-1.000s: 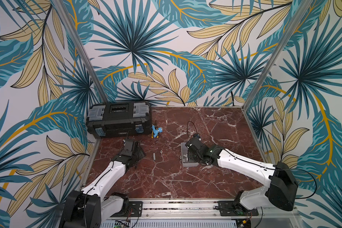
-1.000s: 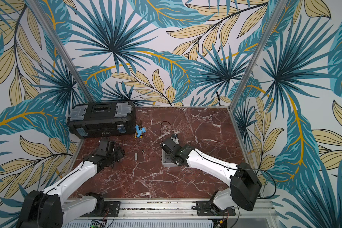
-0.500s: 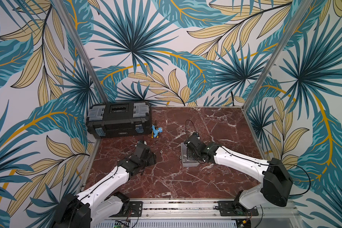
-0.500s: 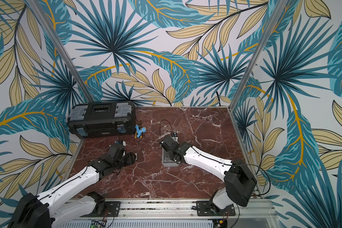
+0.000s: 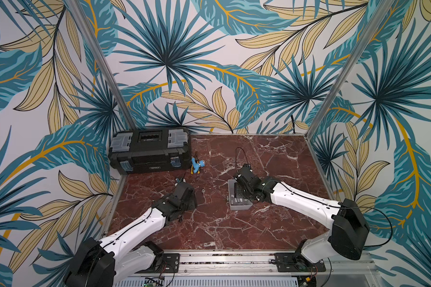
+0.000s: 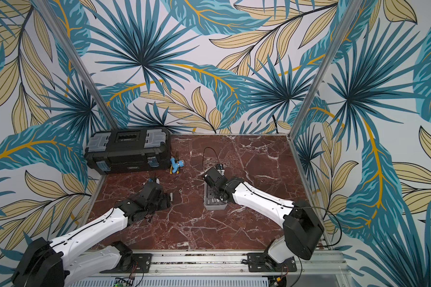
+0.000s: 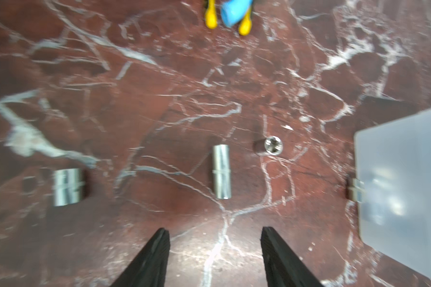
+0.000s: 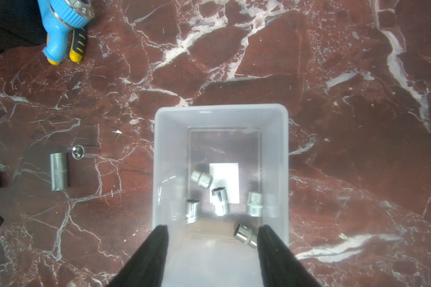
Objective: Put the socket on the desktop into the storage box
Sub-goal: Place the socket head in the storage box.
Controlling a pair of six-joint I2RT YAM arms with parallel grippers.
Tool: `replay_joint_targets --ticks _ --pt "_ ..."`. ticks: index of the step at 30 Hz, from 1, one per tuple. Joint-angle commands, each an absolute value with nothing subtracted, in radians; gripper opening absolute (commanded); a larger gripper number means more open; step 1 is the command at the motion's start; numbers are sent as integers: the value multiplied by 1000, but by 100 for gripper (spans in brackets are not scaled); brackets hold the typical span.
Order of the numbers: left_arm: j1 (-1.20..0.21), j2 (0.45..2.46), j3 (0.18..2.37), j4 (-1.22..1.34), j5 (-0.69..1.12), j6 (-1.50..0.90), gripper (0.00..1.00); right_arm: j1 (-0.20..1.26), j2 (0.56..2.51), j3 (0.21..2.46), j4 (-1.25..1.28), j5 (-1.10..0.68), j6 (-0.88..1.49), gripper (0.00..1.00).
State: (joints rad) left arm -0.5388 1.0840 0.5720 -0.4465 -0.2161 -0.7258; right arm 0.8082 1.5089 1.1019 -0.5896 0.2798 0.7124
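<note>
The translucent storage box (image 8: 220,116) stands on the red-brown marble desktop (image 5: 271,161) with several shiny sockets lying on its floor. My right gripper (image 8: 212,231) hangs open over the box's near end. One socket (image 8: 245,234) lies just beside its finger. In the left wrist view, three sockets rest on the desktop: a long one (image 7: 221,171) lying flat, an upright one (image 7: 273,146) and a wider one (image 7: 67,186). My left gripper (image 7: 214,236) is open and empty, just short of the long socket. The storage box (image 7: 403,174) is off to one side of it.
A large black toolbox (image 5: 149,150) sits at the back left, with a blue and yellow tool (image 5: 197,165) beside it. Another socket (image 7: 353,190) peeks out from behind the box wall. Aluminium rails (image 5: 234,258) edge the desktop, and patterned walls close it in.
My right gripper has opened over the storage box, and a socket now lies loose by its finger. My left arm has moved in from the left toward the sockets.
</note>
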Motion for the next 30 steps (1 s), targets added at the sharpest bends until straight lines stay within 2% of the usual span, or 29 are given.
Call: replay_joint_targets --ticks 1,8,13,19,25,30 --pt "-471 1091 606 -511 -311 -772 63 862 1487 1123 -613 287 693 60" --pt "-309 1140 596 -460 -228 -762 61 907 1483 1106 -610 294 714 51" --pt "-280 1200 620 -446 -228 -752 57 913 1475 1082 -603 291 723 45" --pt "-251 1245 614 -441 -222 -751 51 914 1438 1053 -597 300 729 41" --pt "-220 1256 603 -438 -225 -746 51 913 1432 1037 -590 301 735 40" --pt "-198 1286 601 -421 -211 -741 45 913 1437 1035 -579 293 739 35"
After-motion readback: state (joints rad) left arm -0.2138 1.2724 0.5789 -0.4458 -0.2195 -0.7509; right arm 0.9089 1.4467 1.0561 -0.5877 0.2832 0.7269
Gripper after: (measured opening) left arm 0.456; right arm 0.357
